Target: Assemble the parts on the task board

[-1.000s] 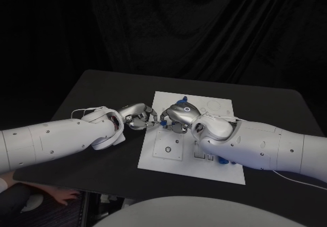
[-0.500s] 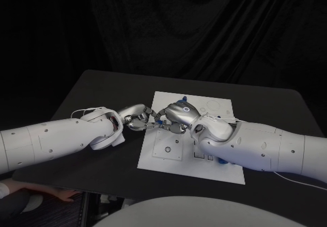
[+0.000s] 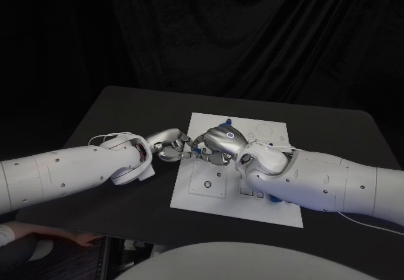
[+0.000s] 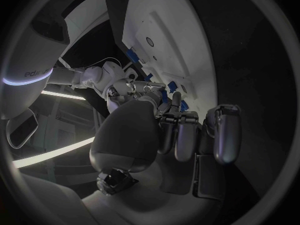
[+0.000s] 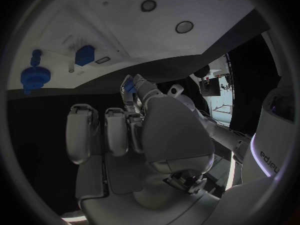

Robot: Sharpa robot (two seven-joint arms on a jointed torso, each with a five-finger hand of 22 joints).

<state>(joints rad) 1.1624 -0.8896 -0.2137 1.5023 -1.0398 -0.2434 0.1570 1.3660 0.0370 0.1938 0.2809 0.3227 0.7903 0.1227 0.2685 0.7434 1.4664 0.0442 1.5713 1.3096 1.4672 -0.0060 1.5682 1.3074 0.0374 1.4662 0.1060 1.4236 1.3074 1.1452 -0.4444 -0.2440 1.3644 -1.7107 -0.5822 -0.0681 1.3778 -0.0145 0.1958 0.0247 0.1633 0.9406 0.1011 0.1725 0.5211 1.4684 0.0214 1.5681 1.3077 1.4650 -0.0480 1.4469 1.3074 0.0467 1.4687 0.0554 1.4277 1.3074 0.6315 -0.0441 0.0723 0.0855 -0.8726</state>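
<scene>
The white task board [image 3: 220, 196] lies in the middle of the black table. Above its left edge my left hand [image 3: 171, 145] and right hand [image 3: 220, 142] meet fingertip to fingertip. A small blue part [image 3: 204, 153] is pinched between them; it shows at my right hand's fingertips [image 5: 129, 86] and beside my left fingertips [image 4: 169, 88]. Both hands have their fingers curled in. My right hand [image 4: 119, 86] faces my left hand [image 4: 181, 135].
A blue gear-like part [image 5: 34, 76] and a blue block [image 5: 84, 55] stand on the board [image 5: 125, 30]. Another blue part [image 3: 224, 124] sits near the board's far edge, and one [image 3: 276, 199] lies by my right forearm. Round holes [image 3: 207, 185] mark the board's near left.
Both hands have risen slightly, still meeting fingertip to fingertip over the board's left edge.
</scene>
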